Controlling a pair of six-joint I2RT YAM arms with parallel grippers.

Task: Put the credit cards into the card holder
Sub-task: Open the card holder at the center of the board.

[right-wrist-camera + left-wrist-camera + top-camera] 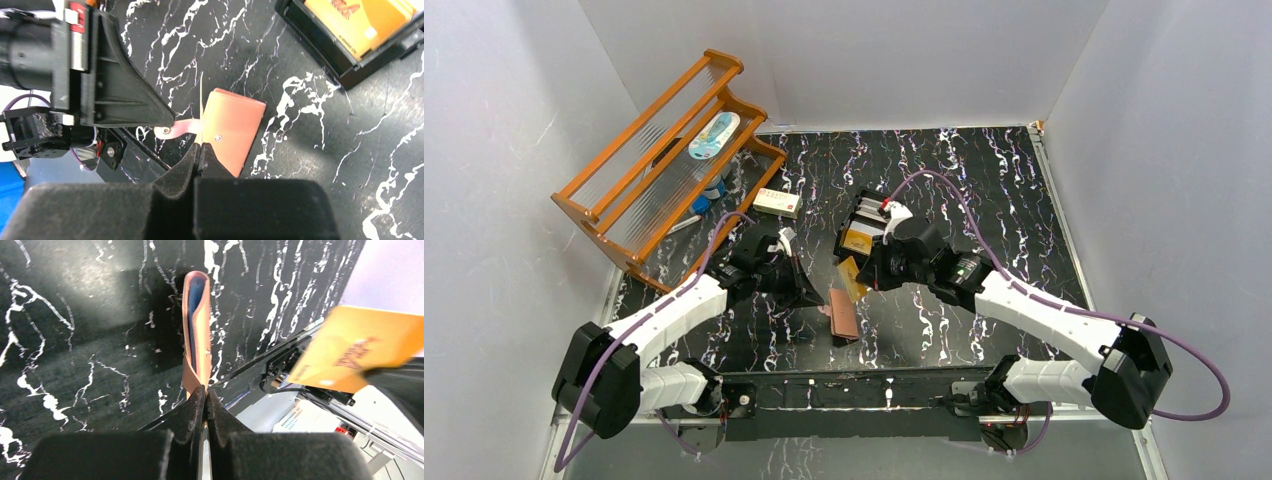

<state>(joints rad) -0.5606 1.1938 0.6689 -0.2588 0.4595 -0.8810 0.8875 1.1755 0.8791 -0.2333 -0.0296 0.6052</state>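
The salmon-brown card holder (844, 318) is held up over the table's front middle. It shows edge-on in the left wrist view (196, 330) and flat in the right wrist view (232, 125). My left gripper (814, 298) (205, 389) is shut on the holder's snap tab (175, 129). My right gripper (866, 272) (201, 146) is shut on a gold-orange credit card (852, 280) (360, 347) and holds it tilted just above the holder's edge. In the right wrist view this card is only a thin pale line. More gold cards (350, 22) stand in the black tray.
The black slotted tray (861, 203) (312, 42) stands just behind the right gripper. A white-and-red small box (778, 202) lies at mid-back. A wooden rack (664, 160) with small items fills the back left. White walls enclose the table.
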